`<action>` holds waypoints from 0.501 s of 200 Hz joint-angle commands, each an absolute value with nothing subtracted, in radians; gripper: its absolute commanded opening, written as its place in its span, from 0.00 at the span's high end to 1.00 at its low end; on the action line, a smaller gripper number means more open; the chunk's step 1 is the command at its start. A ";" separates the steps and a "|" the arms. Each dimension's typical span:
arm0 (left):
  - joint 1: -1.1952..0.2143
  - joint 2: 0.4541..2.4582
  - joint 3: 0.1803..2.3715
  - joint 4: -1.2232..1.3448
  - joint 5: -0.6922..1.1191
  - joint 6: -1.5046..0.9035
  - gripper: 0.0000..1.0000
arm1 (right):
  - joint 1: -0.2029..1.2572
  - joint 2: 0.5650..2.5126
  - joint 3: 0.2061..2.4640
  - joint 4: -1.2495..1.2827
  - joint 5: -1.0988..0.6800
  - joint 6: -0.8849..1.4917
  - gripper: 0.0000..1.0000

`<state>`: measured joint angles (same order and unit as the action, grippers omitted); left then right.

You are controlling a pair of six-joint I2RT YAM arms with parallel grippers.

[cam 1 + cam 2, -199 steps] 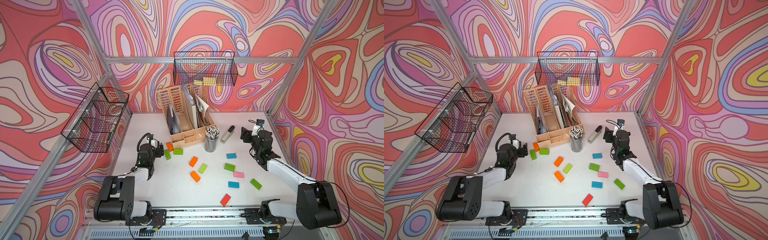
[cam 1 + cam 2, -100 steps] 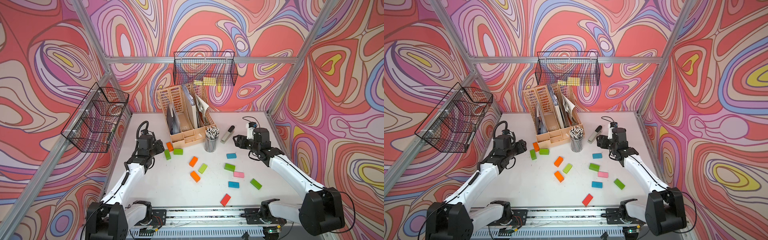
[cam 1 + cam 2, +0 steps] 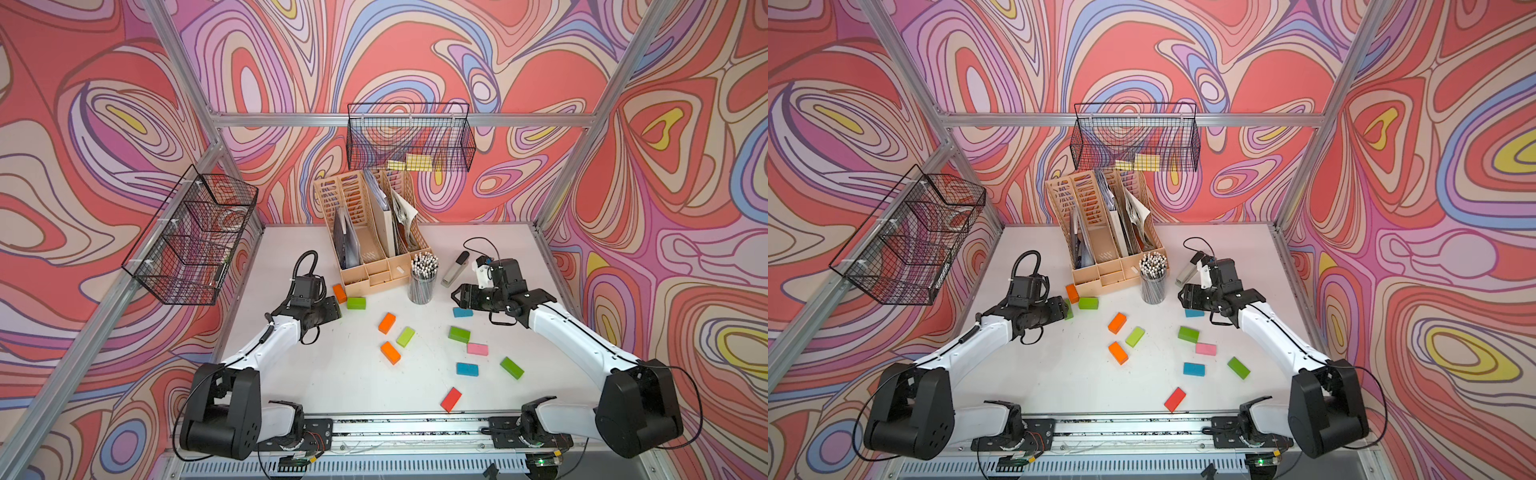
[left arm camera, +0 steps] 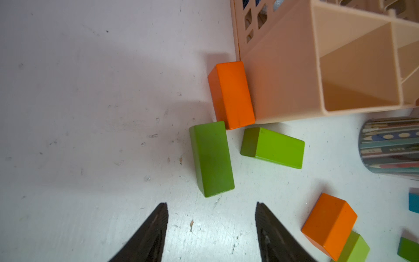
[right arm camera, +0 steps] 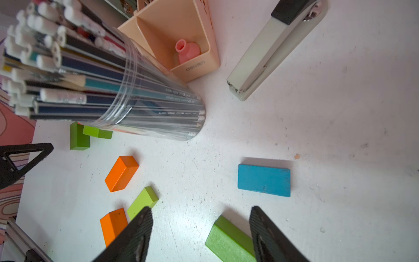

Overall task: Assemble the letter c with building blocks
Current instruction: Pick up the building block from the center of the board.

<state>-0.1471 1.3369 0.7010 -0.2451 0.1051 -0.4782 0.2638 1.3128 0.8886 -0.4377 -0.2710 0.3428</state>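
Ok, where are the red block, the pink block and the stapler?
red block [image 3: 451, 399], in a top view, top face centre.
pink block [image 3: 477, 349], in a top view, top face centre.
stapler [image 5: 265, 57], right wrist view, white body middle.

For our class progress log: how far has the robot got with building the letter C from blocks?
Done: nothing; the building blocks lie scattered on the table, forming no C. In hand: nothing; the left tool is open just short of a dark green block, the right tool open near a blue block. Left: picking up and arranging every piece.
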 commanded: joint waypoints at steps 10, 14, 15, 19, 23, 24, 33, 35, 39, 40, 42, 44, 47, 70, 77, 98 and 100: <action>-0.146 1.404 0.741 -0.230 0.130 -0.458 0.39 | 0.270 1.330 0.905 -0.449 -0.286 0.351 0.27; -0.147 1.410 0.742 -0.225 0.137 -0.459 0.39 | 0.270 1.332 0.906 -0.449 -0.287 0.351 0.26; -0.147 1.412 0.742 -0.224 0.137 -0.459 0.39 | 0.270 1.332 0.907 -0.449 -0.287 0.350 0.26; -0.147 1.418 0.742 -0.218 0.141 -0.457 0.39 | 0.270 1.334 0.908 -0.450 -0.288 0.351 0.25; -0.147 1.424 0.743 -0.214 0.143 -0.456 0.39 | 0.270 1.337 0.909 -0.451 -0.291 0.352 0.25; -0.147 1.424 0.744 -0.214 0.144 -0.456 0.39 | 0.269 1.338 0.908 -0.451 -0.291 0.352 0.25; -0.147 1.432 0.743 -0.203 0.143 -0.453 0.39 | 0.270 1.344 0.909 -0.453 -0.297 0.352 0.24; -0.147 1.434 0.743 -0.201 0.142 -0.452 0.39 | 0.270 1.344 0.910 -0.453 -0.298 0.351 0.23; -0.146 1.436 0.742 -0.198 0.141 -0.450 0.39 | 0.270 1.346 0.909 -0.453 -0.300 0.353 0.23; -0.146 1.436 0.742 -0.196 0.140 -0.450 0.38 | 0.270 1.347 0.908 -0.453 -0.301 0.353 0.24; -0.147 1.437 0.742 -0.194 0.140 -0.449 0.38 | 0.270 1.349 0.908 -0.454 -0.303 0.352 0.23; -0.146 1.438 0.742 -0.192 0.140 -0.448 0.38 | 0.270 1.350 0.908 -0.454 -0.303 0.352 0.23; -0.147 1.440 0.742 -0.190 0.137 -0.446 0.38 | 0.269 1.352 0.907 -0.454 -0.305 0.352 0.23; -0.147 1.456 0.748 -0.175 0.122 -0.430 0.37 | 0.270 1.367 0.905 -0.457 -0.318 0.353 0.23; -0.147 1.462 0.754 -0.176 0.123 -0.422 0.37 | 0.270 1.370 0.904 -0.456 -0.322 0.354 0.24; -0.147 1.485 0.772 -0.176 0.127 -0.410 0.39 | 0.269 1.373 0.899 -0.445 -0.327 0.361 0.24; -0.147 1.486 0.773 -0.176 0.125 -0.410 0.39 | 0.270 1.373 0.899 -0.444 -0.326 0.361 0.24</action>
<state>-0.1471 1.4578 0.7387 -0.1967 0.1307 -0.4377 0.2642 1.3655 0.8886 -0.4431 -0.3092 0.3527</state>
